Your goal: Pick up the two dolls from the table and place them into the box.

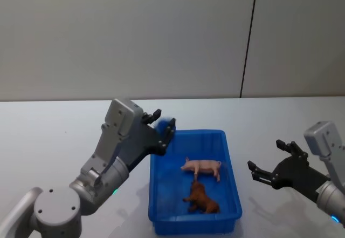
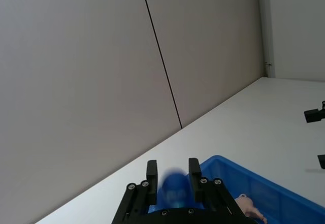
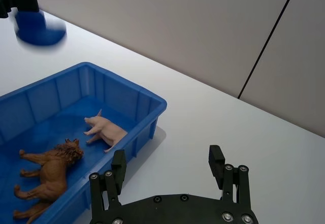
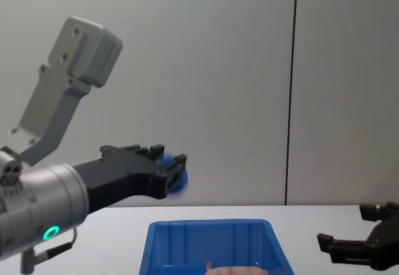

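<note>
Pink pig [image 3: 105, 129] and brown lion [image 3: 48, 176] inside blue box [image 3: 143, 100]; right gripper [image 3: 168, 170] fingers spread.

Showing smooth glossy plastic on the blue bin [image 1: 232, 162], matt white on the tabletop [image 1: 48, 135], beside the open right pincer [image 1: 274, 161].

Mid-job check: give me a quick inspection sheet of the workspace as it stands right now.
Surface: white table, bare around the bin.
Job's things: blue box in front of the robot, holding a pink pig doll; blue doll being released in the air above the box's far left corner.
Clutter: brown lion figure also in the box.
Grippers: left gripper raised, opening around the blue doll; right gripper open, low, to the right of the box.
Cables: a short dark one at the left arm's wrist.
Surroundings: plain grey wall with a dark vertical seam.
</note>
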Tool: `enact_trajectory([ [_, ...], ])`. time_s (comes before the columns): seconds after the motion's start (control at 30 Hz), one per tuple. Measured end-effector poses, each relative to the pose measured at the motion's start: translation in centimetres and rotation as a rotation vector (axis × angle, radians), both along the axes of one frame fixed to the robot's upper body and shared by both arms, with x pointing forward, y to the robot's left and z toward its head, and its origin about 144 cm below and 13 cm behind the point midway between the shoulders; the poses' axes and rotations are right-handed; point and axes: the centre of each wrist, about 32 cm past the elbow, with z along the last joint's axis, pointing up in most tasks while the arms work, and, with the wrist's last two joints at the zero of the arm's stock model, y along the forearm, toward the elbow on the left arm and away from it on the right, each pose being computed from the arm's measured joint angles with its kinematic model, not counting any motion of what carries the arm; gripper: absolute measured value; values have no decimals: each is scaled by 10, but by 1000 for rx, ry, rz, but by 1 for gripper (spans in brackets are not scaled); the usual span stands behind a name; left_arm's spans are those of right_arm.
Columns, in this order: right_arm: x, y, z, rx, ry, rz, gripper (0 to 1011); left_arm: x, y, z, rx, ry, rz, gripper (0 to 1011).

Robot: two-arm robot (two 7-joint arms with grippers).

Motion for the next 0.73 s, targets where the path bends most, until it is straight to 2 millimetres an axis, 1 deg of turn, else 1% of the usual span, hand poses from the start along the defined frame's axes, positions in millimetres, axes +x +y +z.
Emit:
enact_trajectory([
  [0.07, 0, 0, 0, 0, 0, 0, 1001, 0, -4, 2, -8, -4, -7, 427],
  [0.13, 0, 0, 0, 0, 0, 0, 1001, -1, -7, 3, -15, -7, -13, 458],
  [0.17, 0, 0, 0, 0, 0, 0, 1001, -1, -7, 3, -17, -9, -14, 530],
  [0.23, 0, 0, 0, 0, 0, 0, 1001, -2, -8, 4, -21, -11, -15, 568],
  [0.27, 0, 0, 0, 0, 0, 0, 1001, -2, -9, 4, -26, -13, -15, 630],
  [0.33, 0, 0, 0, 0, 0, 0, 1001, -4, -10, 5, -31, -19, -15, 661],
  [0.43, 0, 0, 0, 0, 0, 0, 1001, -6, -9, 6, -35, -27, -14, 788],
  [0.47, 0, 0, 0, 0, 0, 0, 1001, -7, -8, 6, -37, -30, -13, 800],
  [0.5, 0, 0, 0, 0, 0, 0, 1001, -7, -8, 7, -37, -32, -13, 841],
  [0.53, 0, 0, 0, 0, 0, 0, 1001, -8, -7, 7, -38, -34, -12, 841],
  [0.57, 0, 0, 0, 0, 0, 0, 1001, -9, -6, 7, -38, -39, -11, 911],
  [0.6, 0, 0, 0, 0, 0, 0, 1001, -9, -5, 8, -39, -41, -10, 925],
  [0.63, 0, 0, 0, 0, 0, 0, 1001, -10, -4, 9, -40, -45, -10, 960],
  [0.67, 0, 0, 0, 0, 0, 0, 1001, -10, -4, 9, -40, -45, -10, 960],
  [0.73, 0, 0, 0, 0, 0, 0, 1001, -11, -3, 9, -41, -49, -8, 1001],
])
